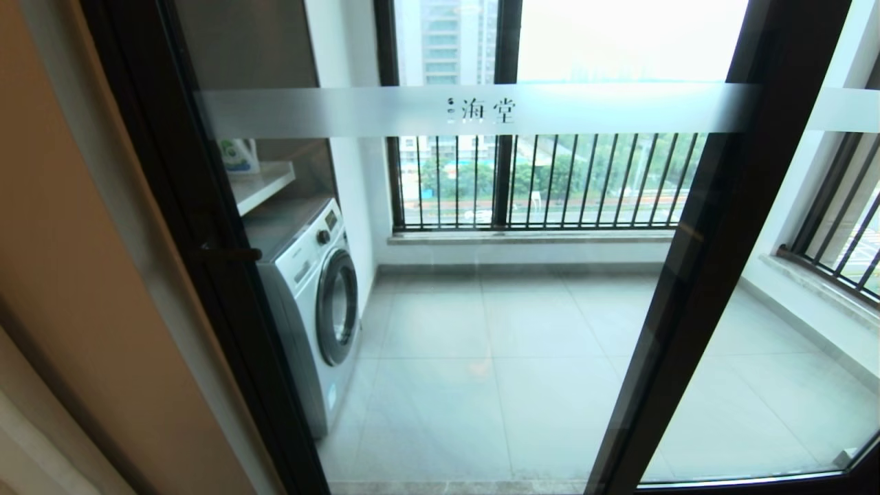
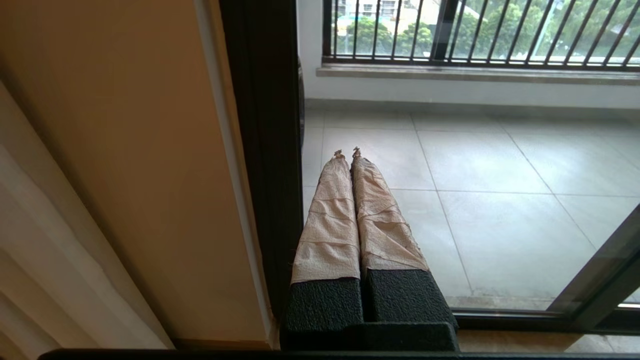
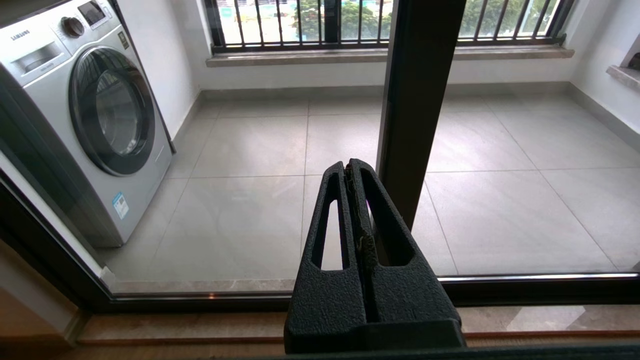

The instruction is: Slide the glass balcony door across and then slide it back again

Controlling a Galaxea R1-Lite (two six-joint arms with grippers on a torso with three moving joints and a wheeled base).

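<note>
The glass balcony door (image 1: 584, 108) fills the head view; its frosted band carries small Chinese characters. Its dark left frame (image 1: 185, 206) stands against the beige wall, and the short bar handle (image 1: 230, 253) sticks out from that frame. Neither gripper appears in the head view. In the left wrist view my left gripper (image 2: 347, 152), its fingers wrapped in beige tape, is shut on nothing just beside the door's dark frame (image 2: 265, 125), low near the bottom track. My right gripper (image 3: 348, 165) is shut and empty before the glass, close to a dark upright stile (image 3: 420, 90).
A second glass panel with a plain frosted band (image 1: 842, 110) lies right of the stile (image 1: 715, 240). Behind the glass are a washing machine (image 1: 316, 295), a shelf with a bottle (image 1: 240, 157), the black-railed window (image 1: 550, 179) and tiled floor. The beige wall (image 1: 69, 275) is at left.
</note>
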